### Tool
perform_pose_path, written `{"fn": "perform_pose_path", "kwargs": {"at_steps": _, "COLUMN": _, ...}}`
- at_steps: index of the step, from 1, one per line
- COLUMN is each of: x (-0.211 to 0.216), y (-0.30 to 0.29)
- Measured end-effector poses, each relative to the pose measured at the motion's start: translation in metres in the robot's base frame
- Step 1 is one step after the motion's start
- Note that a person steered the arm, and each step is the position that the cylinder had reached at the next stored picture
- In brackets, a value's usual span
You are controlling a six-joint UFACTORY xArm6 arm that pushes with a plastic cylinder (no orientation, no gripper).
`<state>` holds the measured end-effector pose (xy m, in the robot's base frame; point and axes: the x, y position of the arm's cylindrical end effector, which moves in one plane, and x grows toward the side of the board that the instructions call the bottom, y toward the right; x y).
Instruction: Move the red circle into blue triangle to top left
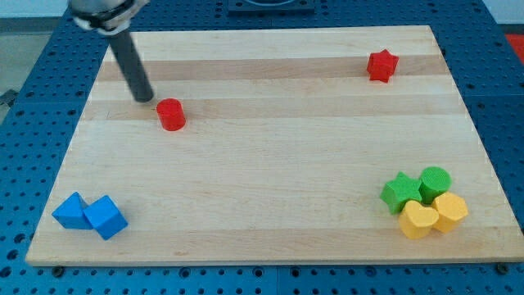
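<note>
The red circle stands on the wooden board in the upper left part of the view. My tip rests just to the upper left of it, a small gap apart. The blue triangle lies near the board's bottom left corner, touching a blue cube on its right. The rod slants up to the arm at the view's top left.
A red star sits near the top right. At the bottom right a green star, a green cylinder, a yellow heart and a yellow hexagon are clustered together. The board's edge runs along the view's bottom.
</note>
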<state>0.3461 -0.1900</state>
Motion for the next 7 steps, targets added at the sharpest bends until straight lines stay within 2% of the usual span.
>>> {"fn": "perform_pose_path", "kwargs": {"at_steps": 1, "x": -0.010, "y": 0.060}}
{"fn": "perform_pose_path", "kwargs": {"at_steps": 2, "x": 0.015, "y": 0.066}}
{"fn": "perform_pose_path", "kwargs": {"at_steps": 5, "x": 0.120, "y": -0.017}}
{"fn": "perform_pose_path", "kwargs": {"at_steps": 6, "x": 0.125, "y": -0.018}}
{"fn": "perform_pose_path", "kwargs": {"at_steps": 7, "x": 0.112, "y": -0.015}}
